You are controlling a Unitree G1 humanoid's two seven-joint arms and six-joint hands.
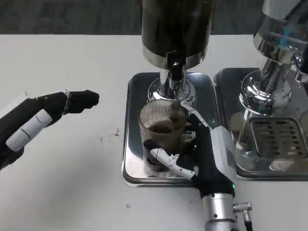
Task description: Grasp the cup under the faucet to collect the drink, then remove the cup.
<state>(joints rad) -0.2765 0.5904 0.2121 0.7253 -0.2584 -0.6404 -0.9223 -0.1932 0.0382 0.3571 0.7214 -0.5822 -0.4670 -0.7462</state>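
The right hand [204, 154] holds the cup [161, 134] of dark drink, just in front of the faucet [174, 72]. Well left of the faucet, the left hand [43, 120] hovers, fingers together, holding nothing.

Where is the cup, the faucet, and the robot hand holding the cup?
cup [161, 126]: head view, on its ribbed glass wall near the rim.
faucet [174, 67]: head view, on the dark spout under the dispenser.
right hand [207, 154]: head view, on the middle of the hand gripping the cup.

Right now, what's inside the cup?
The cup, held by the right hand, has dark liquid in its lower part. Ribbed glass and the fingers hide the bottom.
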